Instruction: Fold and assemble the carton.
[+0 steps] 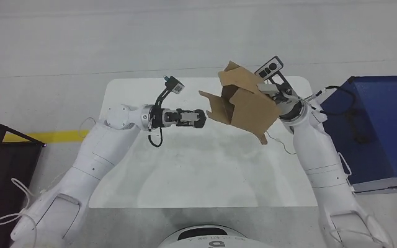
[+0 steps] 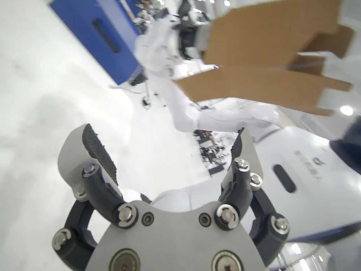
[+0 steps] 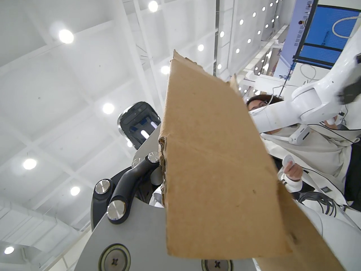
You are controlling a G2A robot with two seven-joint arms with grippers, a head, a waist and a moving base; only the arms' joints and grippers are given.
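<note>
Carton (image 1: 247, 105) part-opened, flaps w/o folds, held over table's (image 1: 186, 173) far right; right gripper (image 1: 273, 94) clamped on 1 panel. Left gripper (image 1: 200, 118) wide open, empty, beside a flap. Looks early; all flap folding left.

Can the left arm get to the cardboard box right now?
Probably yes: the open left pincer points straight at the carton, which is held up close by, with nothing between them.
</note>
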